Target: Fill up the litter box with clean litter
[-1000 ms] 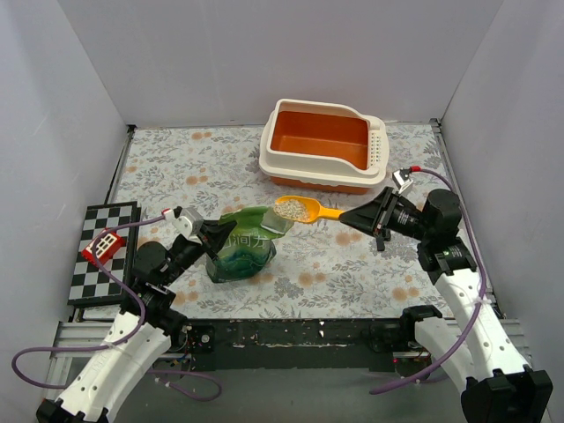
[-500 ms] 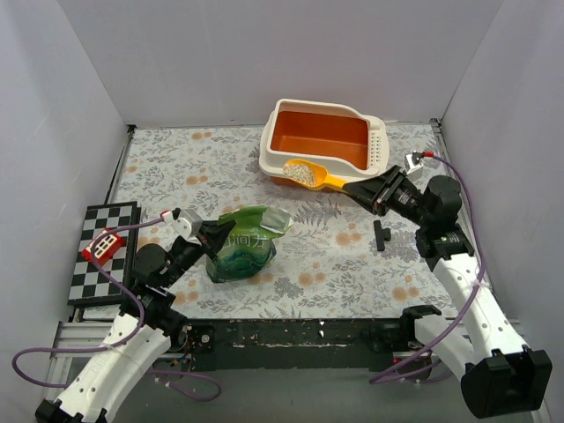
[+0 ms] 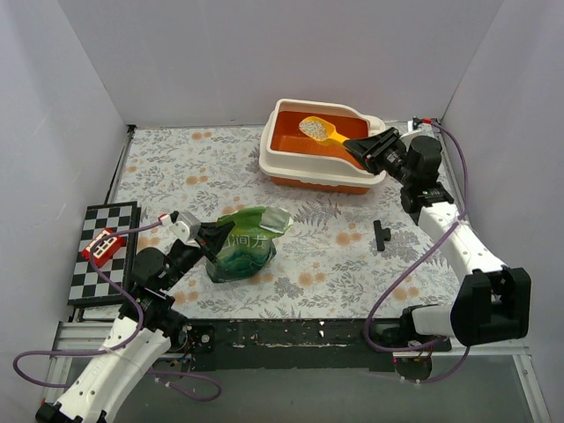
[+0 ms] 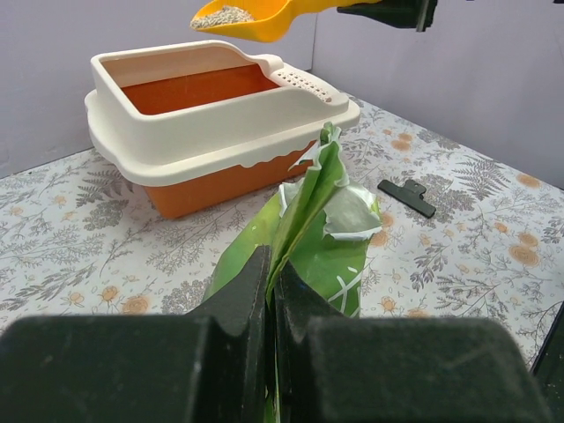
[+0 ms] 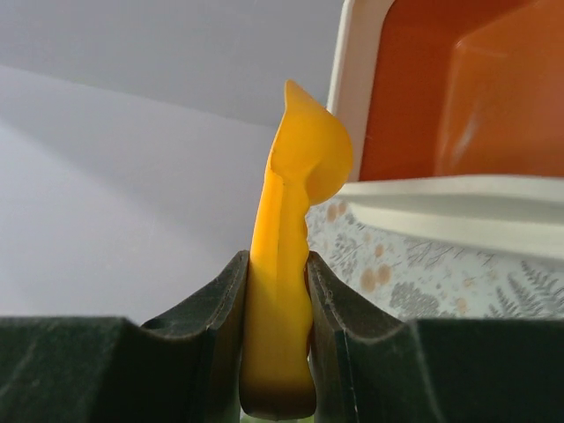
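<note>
The litter box (image 3: 291, 164) stands at the back right of the table, white rim, orange inside; it also shows in the left wrist view (image 4: 167, 132) and the right wrist view (image 5: 458, 97). My right gripper (image 3: 359, 148) is shut on the handle of a yellow-orange scoop (image 3: 330, 134) and holds it above the box. The scoop (image 4: 251, 18) carries a small heap of clean litter (image 3: 312, 128). My left gripper (image 3: 210, 236) is shut on the top edge of the green bag (image 3: 242, 247), which stands open in front of the box. The right wrist view shows the scoop (image 5: 291, 229) edge-on between the fingers (image 5: 339, 308).
A black clip (image 3: 381, 234) lies on the flowered cloth right of the bag; it also shows in the left wrist view (image 4: 407, 196). A checkerboard plate (image 3: 97, 256) with a red block (image 3: 102, 244) sits at the left edge. Grey walls enclose the table.
My right gripper has carried the loaded scoop from beside the bag up and back, over the box's front rim, to above the orange inside. The left gripper and bag have stayed put.
</note>
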Robot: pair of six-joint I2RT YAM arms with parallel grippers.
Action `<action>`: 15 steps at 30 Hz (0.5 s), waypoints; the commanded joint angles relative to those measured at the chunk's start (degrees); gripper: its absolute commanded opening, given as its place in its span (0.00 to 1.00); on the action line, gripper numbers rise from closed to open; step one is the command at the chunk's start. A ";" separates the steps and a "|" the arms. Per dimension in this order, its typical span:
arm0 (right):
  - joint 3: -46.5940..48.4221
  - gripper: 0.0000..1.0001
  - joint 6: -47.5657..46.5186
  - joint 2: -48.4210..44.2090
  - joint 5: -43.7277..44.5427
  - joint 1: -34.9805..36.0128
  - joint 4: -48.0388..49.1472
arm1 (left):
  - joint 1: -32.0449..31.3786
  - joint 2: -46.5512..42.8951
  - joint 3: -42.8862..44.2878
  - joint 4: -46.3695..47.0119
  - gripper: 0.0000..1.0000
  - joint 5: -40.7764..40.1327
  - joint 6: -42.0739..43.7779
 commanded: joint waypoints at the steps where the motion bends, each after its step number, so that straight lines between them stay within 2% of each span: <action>1: 7.89 0.01 -10.00 3.88 8.89 -0.13 0.95 | -0.31 -0.96 -0.61 0.20 0.00 -1.73 0.53; 5: 11.32 0.01 -17.04 8.18 11.55 -0.31 -1.43 | -0.39 -1.22 -0.70 0.37 0.00 -1.73 0.62; 9: 17.91 0.01 -24.33 13.81 14.09 -0.31 -10.47 | -0.48 -1.31 -0.78 0.55 0.00 -1.81 0.70; 15: 20.46 0.01 -34.70 15.05 23.04 -0.31 -19.34 | -0.57 -1.22 -0.96 0.73 0.00 -1.90 0.70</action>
